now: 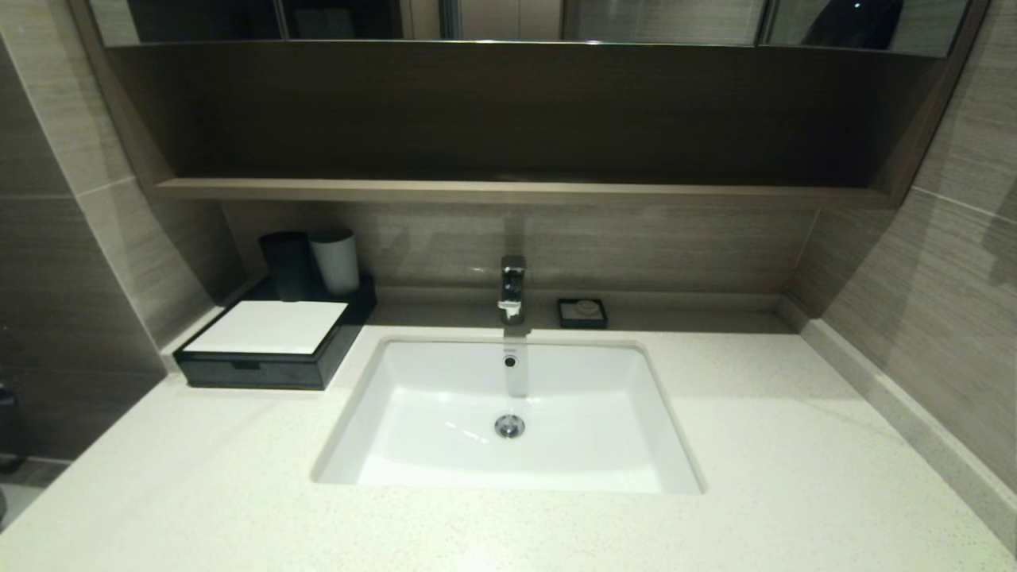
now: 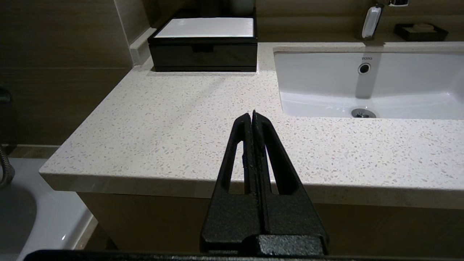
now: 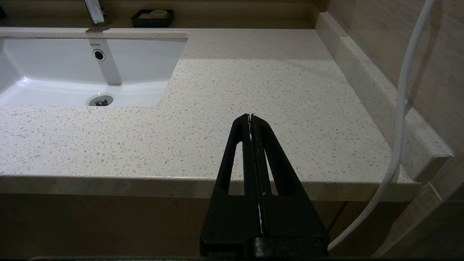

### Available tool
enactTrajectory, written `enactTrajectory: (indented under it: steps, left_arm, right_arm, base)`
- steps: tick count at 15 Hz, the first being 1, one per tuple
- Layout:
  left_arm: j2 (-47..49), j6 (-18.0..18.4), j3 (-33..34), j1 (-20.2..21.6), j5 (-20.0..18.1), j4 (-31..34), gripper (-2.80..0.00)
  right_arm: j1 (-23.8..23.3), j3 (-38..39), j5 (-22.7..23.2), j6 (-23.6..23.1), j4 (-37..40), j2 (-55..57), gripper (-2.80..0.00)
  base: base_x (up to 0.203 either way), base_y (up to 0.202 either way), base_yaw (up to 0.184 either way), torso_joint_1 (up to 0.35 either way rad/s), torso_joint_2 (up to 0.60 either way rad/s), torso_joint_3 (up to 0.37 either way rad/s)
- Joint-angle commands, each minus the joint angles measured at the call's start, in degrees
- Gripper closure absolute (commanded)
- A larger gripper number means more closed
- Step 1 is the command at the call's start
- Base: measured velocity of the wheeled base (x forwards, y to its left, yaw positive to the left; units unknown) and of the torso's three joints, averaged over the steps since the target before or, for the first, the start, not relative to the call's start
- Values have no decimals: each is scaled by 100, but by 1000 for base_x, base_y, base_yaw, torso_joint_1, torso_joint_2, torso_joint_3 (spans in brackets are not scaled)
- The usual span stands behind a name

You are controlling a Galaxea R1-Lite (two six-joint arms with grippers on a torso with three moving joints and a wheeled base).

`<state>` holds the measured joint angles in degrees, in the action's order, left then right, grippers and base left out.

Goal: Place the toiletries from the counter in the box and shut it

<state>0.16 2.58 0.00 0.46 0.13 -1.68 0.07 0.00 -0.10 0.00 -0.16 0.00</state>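
At the far left of the counter (image 1: 199,492), against the side wall, the box (image 1: 270,342) is seen standing with its white top panel facing up and its shallow drawer pushed flush with the black front. A black cup (image 1: 286,266) and a white cup (image 1: 335,260) are set upright side by side just behind the white panel; whether they rest on the box's rear part or on the stone behind it cannot be told from the head view. No wrapped sticks are seen anywhere on the speckled stone in the three views.

To the right of the box, the white sink (image 1: 508,421) is sunk into the stone, with a drain (image 1: 509,426) near its middle and a chrome faucet (image 1: 512,287) rising at its back edge. Just right of the faucet, a small black soap dish (image 1: 582,313) is placed against the back wall, a pale bar lying in it. A brown wooden shelf (image 1: 508,191) runs across the wall above.

The left gripper (image 2: 252,113) is held before the counter's front edge, left of the sink, its fingers pressed together on nothing. The right gripper (image 3: 251,116) is held before the front edge to the right of the sink, its fingers likewise together and empty; a white cable (image 3: 402,108) hangs beside it near the right wall.
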Motion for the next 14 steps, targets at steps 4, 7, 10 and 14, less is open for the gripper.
enactTrajectory:
  steps: [4, 7, 10, 14]
  left_arm:
    - [2, -47, 114, -2, 4, -8, 0]
    - [2, -47, 114, -2, 4, -8, 0]
    - [2, -47, 114, -1, 4, -8, 0]
    - [2, -47, 114, 6, 4, -8, 0]
  right_arm:
    - [1, 9, 1, 0, -2, 0, 0]
    - [1, 9, 1, 0, -2, 0, 0]
    - [1, 9, 1, 0, -2, -7, 0]
    - [1, 9, 1, -9, -2, -9, 0]
  base:
    - [0, 0, 0, 0, 0, 0]
    - [0, 0, 0, 0, 0, 0]
    - [0, 0, 0, 0, 0, 0]
    - [0, 0, 0, 0, 0, 0]
